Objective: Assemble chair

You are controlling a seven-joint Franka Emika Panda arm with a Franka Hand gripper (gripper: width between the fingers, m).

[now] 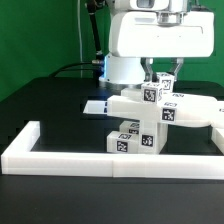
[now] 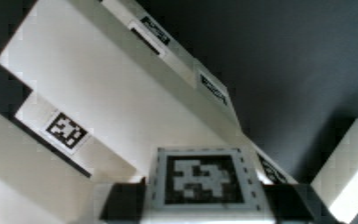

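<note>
Above the black table (image 1: 50,110), your gripper (image 1: 158,80) clamped a tagged chair block (image 1: 163,84) (upright), w/ the flat seat (image 1: 165,108) lying across.

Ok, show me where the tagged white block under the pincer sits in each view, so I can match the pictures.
Exterior view: the tagged block stands atop the pile of white chair parts, right of centre, just below the pincer.
Wrist view: the same block fills the bottom centre, tag facing the camera.
Shared landmark: the long flat white panel beside the block.
</note>
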